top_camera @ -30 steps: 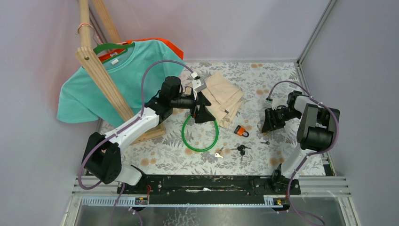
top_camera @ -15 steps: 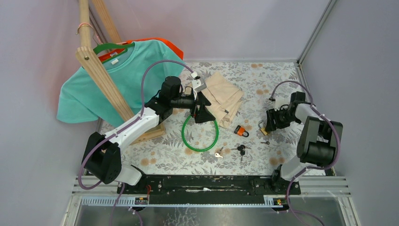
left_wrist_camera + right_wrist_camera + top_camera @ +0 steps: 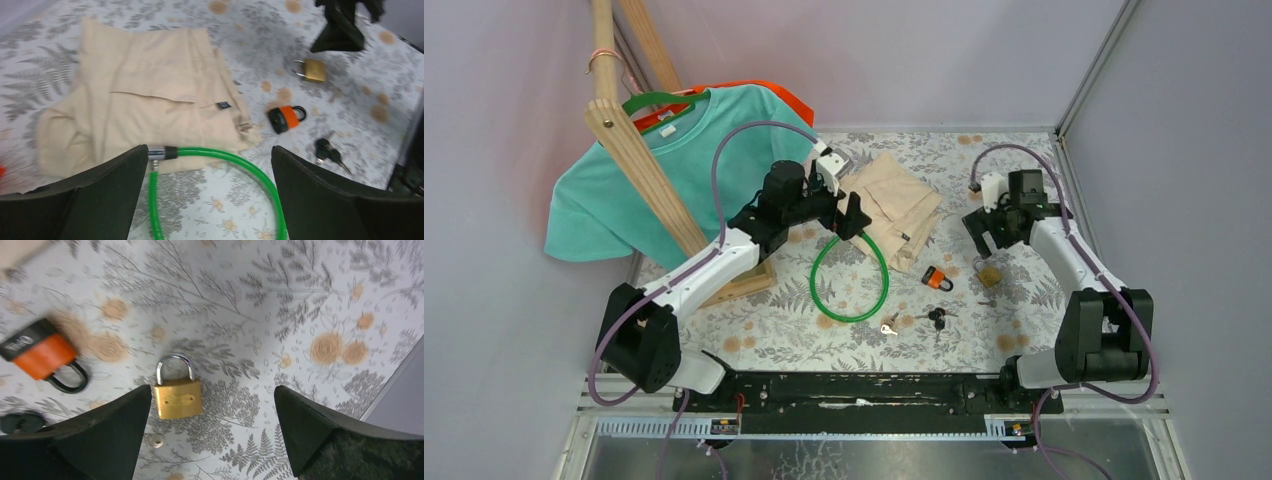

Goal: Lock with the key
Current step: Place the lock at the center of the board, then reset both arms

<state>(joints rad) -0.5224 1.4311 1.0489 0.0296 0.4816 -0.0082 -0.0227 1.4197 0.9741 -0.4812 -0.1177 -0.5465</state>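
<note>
A brass padlock [image 3: 989,272] lies on the floral table, its shackle closed; in the right wrist view it [image 3: 177,397] sits just inside the left finger. My right gripper [image 3: 987,230] is open and empty, above and just behind it. An orange padlock [image 3: 937,278] lies left of it. Black keys [image 3: 937,317] and a silver key [image 3: 889,325] lie nearer the front. A green cable lock [image 3: 816,290] forms a loop mid-table. My left gripper [image 3: 849,215] is open and empty above the loop's far end; its wrist view shows the cable [image 3: 240,160] between the fingers.
A folded beige cloth [image 3: 894,205] lies behind the green loop. A teal T-shirt [image 3: 624,190] hangs on a wooden rack [image 3: 639,165] at the left. Walls close the table at back and right. A small silver key [image 3: 156,440] lies just below the brass padlock.
My right arm has swung back and up from over the brass padlock, which now lies uncovered. My left gripper has turned and pulled back slightly.
</note>
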